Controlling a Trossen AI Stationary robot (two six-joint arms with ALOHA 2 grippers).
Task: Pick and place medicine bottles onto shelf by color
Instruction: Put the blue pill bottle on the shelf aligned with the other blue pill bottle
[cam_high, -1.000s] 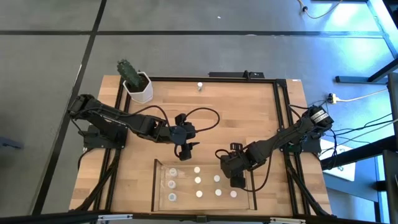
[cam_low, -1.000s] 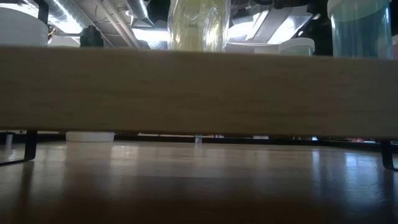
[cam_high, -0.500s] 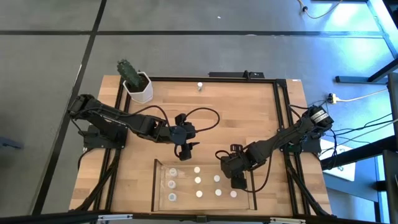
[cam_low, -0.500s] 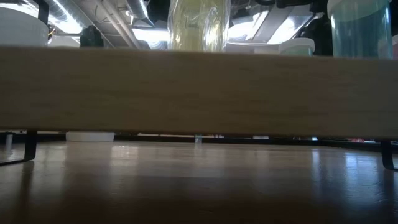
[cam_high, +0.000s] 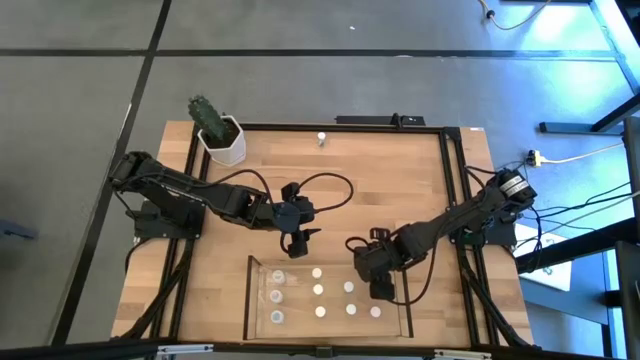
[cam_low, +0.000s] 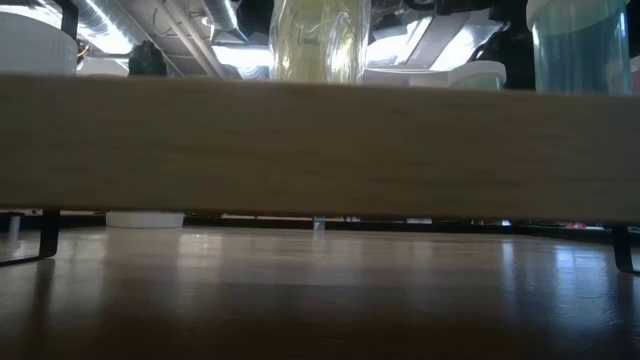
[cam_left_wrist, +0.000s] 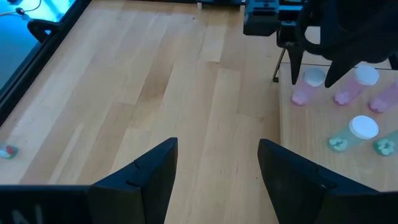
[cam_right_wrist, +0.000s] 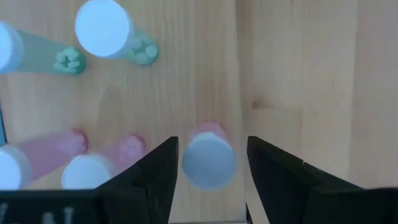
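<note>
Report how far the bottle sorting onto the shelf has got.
Done: about nine bottles stand in the shelf, pink ones in one row, green ones in another. In hand: the right pincer stands open around a pink bottle in the shelf. Left: one bottle sits at the table's far edge; the left pincer waits open and empty.

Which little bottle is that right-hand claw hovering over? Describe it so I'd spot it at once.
Find the clear-walled shelf at the table's near edge. Its right end is where the right gripper hangs, jaws open. The pink bottle stands upright directly between its fingers. Unlike the other pink bottles in the same row, it stands alone, with only bare wood floor beyond it.
</note>
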